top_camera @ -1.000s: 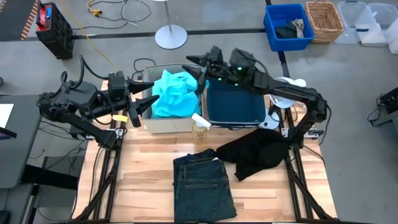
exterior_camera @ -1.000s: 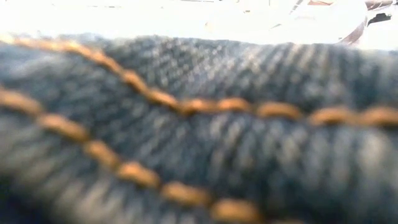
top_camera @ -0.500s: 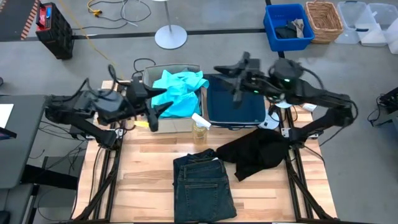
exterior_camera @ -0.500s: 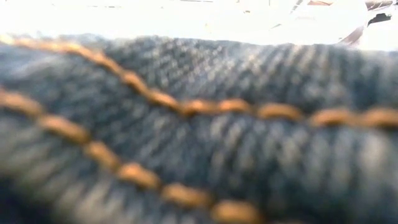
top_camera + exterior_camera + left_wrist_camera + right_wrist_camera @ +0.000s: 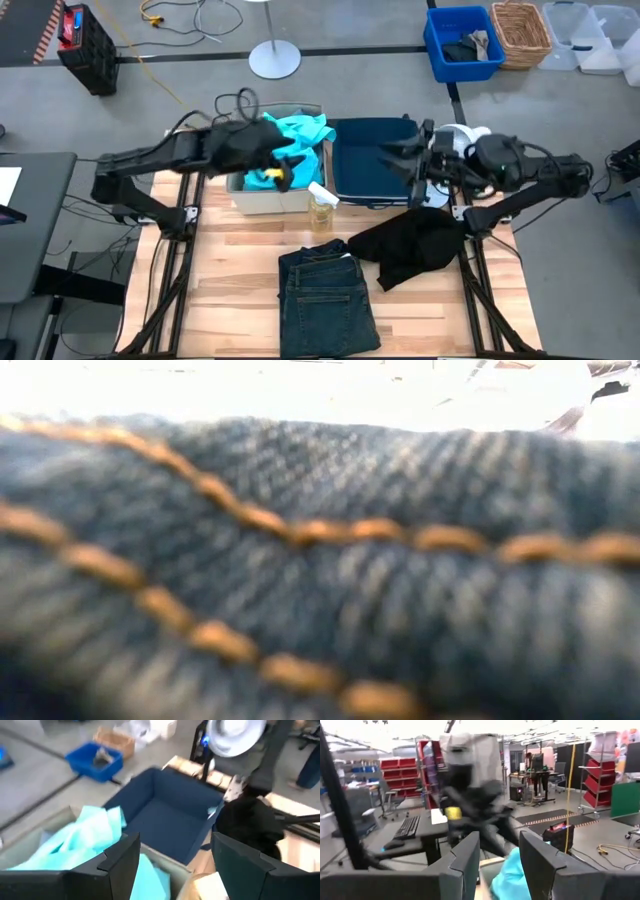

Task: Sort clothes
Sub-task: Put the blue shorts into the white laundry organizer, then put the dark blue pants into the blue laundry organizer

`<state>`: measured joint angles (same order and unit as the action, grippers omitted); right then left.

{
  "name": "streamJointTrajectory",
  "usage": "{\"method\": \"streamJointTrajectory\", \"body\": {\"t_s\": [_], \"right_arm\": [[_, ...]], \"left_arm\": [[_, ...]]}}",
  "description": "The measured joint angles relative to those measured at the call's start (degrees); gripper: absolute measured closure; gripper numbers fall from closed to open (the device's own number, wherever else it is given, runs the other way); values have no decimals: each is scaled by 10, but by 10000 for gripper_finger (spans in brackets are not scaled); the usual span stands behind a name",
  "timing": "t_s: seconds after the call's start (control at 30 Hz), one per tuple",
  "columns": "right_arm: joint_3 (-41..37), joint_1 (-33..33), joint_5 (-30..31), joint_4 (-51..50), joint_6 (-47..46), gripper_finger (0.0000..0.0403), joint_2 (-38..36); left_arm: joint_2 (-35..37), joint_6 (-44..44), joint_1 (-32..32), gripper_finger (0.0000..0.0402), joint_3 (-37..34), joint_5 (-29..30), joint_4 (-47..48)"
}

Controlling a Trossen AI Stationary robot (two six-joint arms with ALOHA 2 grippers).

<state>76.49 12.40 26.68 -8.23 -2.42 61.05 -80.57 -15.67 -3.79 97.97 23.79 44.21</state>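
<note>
The turquoise top (image 5: pixel 300 132) lies bunched in the beige box (image 5: pixel 270 201); it also shows in the left wrist view (image 5: pixel 85 837). My left gripper (image 5: pixel 288 168) hovers open over that box's right part, above the top and not touching it. My right gripper (image 5: pixel 400 165) is open and level over the right part of the navy box (image 5: pixel 372 160), pointing toward the left arm. The black garment (image 5: pixel 410 245) lies crumpled on the table's right side. The folded jeans (image 5: pixel 325 300) lie at the near edge and fill the low view (image 5: pixel 320 560).
A small pale object (image 5: pixel 321 203) stands on the table just in front of the gap between the two boxes. Bare wood (image 5: pixel 230 280) lies to the left of the jeans. Beyond the table, a blue bin (image 5: pixel 462 42) and a wicker basket (image 5: pixel 522 30) stand on the floor.
My left gripper has swung toward the table's right and a little down, from beside the beige box's left wall to above its right part. My right gripper has drawn back toward the table's right edge, from the turquoise top to the navy box's right part.
</note>
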Motion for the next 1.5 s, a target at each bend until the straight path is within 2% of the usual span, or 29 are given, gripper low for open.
{"method": "streamJointTrajectory", "body": {"t_s": [0.2,0.4,0.53,0.8,0.97,1.1,1.27,1.4,1.5], "right_arm": [[0,90,52,-4,12,262,5],[0,161,71,-10,1,279,5],[0,187,105,-48,-43,283,7],[0,203,138,-63,-73,283,33],[1,202,139,-63,-79,283,47],[1,202,139,-61,-81,283,48],[1,201,139,-65,-81,283,48],[1,201,139,-89,-83,279,49],[1,201,139,-127,-102,256,49]], "left_arm": [[-29,-29,-74,164,0,-83,41],[-68,-61,-121,164,0,-96,134],[-97,-93,-136,164,0,-56,224],[-115,-122,-164,164,0,-8,294],[-96,-117,-166,164,0,0,286],[-51,-112,-153,164,0,-37,231],[16,-100,-118,164,0,-43,151],[56,-89,-90,163,0,-40,143],[78,-101,-56,163,0,-40,143]]}}
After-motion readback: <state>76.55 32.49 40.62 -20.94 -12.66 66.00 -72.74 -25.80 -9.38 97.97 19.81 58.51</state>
